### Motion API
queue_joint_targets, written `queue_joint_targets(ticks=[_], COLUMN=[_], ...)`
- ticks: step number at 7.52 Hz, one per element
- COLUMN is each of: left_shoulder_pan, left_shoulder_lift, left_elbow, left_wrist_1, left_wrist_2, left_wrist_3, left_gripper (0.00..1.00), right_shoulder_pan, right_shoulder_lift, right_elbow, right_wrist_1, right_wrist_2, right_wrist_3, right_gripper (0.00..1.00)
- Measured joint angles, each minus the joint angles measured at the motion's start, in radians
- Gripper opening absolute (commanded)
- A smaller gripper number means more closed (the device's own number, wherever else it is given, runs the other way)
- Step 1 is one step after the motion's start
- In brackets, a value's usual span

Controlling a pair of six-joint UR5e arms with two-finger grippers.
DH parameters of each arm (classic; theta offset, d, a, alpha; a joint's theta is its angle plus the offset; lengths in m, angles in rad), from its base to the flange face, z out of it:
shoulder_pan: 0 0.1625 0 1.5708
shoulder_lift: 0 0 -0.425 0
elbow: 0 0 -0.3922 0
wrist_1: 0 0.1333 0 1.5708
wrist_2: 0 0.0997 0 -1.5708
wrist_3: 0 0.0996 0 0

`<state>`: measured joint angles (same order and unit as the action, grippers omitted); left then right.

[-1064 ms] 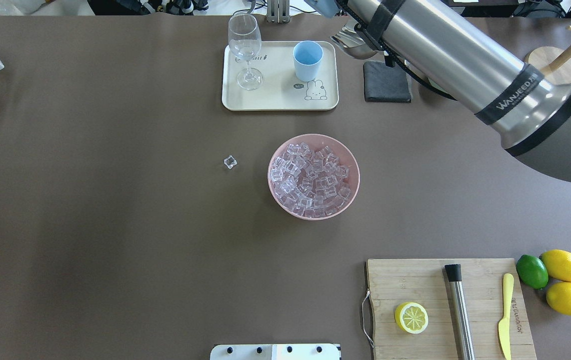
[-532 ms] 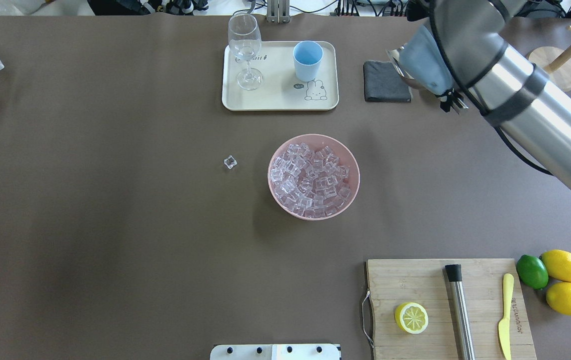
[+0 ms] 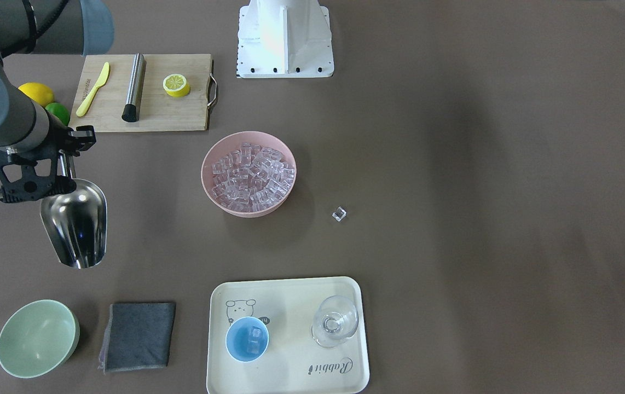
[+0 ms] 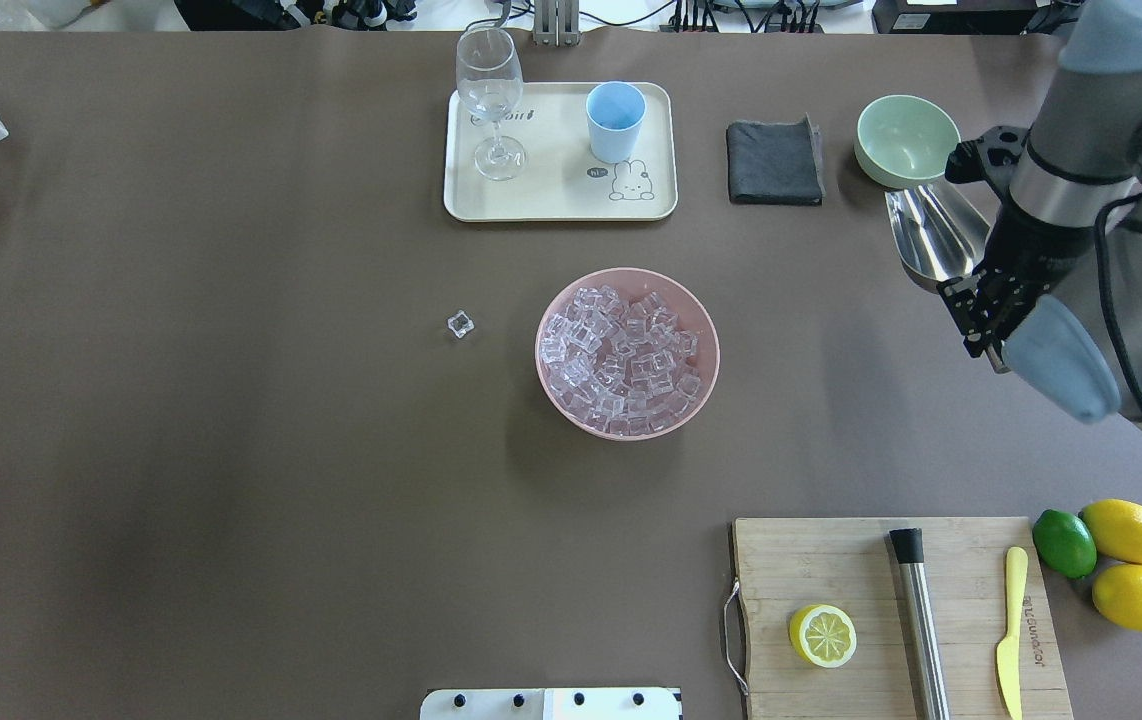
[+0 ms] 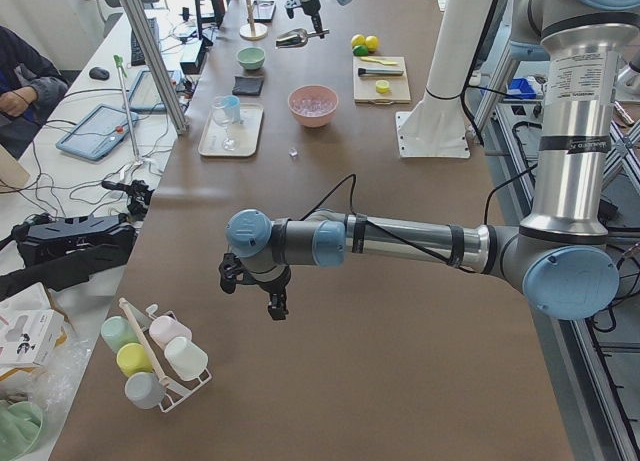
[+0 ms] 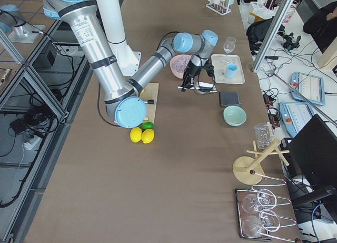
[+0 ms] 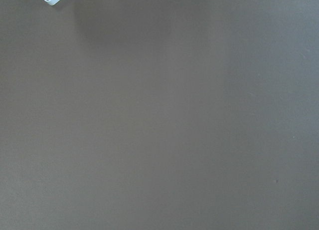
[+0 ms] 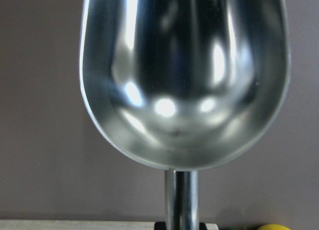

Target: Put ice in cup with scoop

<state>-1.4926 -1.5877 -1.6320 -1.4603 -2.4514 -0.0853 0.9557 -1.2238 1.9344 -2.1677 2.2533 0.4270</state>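
Observation:
My right gripper [image 3: 65,160] is shut on the thin handle of the shiny steel scoop [image 3: 75,224]. It holds the scoop above the table near the pale-green bowl, as the overhead view also shows [image 4: 934,233]. The scoop's trough [image 8: 184,75] is empty. The light-blue cup [image 3: 247,339] stands on the cream tray [image 3: 290,372] with a couple of ice cubes in it. A pink bowl [image 3: 209,186] at mid-table is full of ice [image 3: 252,176]. One loose cube [image 3: 339,214] lies on the table. My left gripper [image 5: 274,306] hangs over bare table, and it is open.
A pale-green bowl [image 3: 38,338] and a grey cloth [image 3: 137,335] lie beside the tray. A wine glass [image 3: 335,322] stands on the tray. A cutting board [image 3: 175,116] holds a lemon half, a steel cylinder and a yellow knife. Lemons and a lime [image 4: 1064,541] lie beside it.
My right arm has swung away from the tray and cloth toward the table's right side with the scoop in its grip. The pale-green bowl has come into sight.

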Motion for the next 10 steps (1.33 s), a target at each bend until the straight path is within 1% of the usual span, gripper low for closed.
queue_joint_targets(ticks=[1,2,3,4,6,10], left_shoulder_pan=[0.001,0.004,0.007,0.008,0.009,0.009], left_shoulder_lift=[0.0,-0.001,-0.001,-0.001,-0.001,-0.001], left_elbow=[0.001,0.001,0.003,0.005,0.006,0.007], left_wrist_1=[0.0,0.0,0.0,0.0,0.0,0.0], left_wrist_2=[0.0,0.0,0.0,0.0,0.0,0.0], left_wrist_3=[0.0,-0.001,-0.001,-0.001,-0.001,-0.001], left_gripper=[0.97,0.97,0.97,0.97,0.97,0.97], right_shoulder_pan=[-0.04,-0.088,-0.124,-0.14,-0.151,-0.178], right_shoulder_lift=[-0.101,-0.179,-0.222,-0.233,-0.232,-0.23], right_elbow=[0.009,0.004,-0.02,-0.043,-0.063,-0.088], right_wrist_1=[0.178,0.35,0.475,0.536,0.571,0.575], right_wrist_2=[0.006,0.008,0.006,0.005,0.007,0.012], right_wrist_3=[0.137,0.273,0.36,0.394,0.412,0.415], right_gripper=[0.0,0.0,0.0,0.0,0.0,0.0])
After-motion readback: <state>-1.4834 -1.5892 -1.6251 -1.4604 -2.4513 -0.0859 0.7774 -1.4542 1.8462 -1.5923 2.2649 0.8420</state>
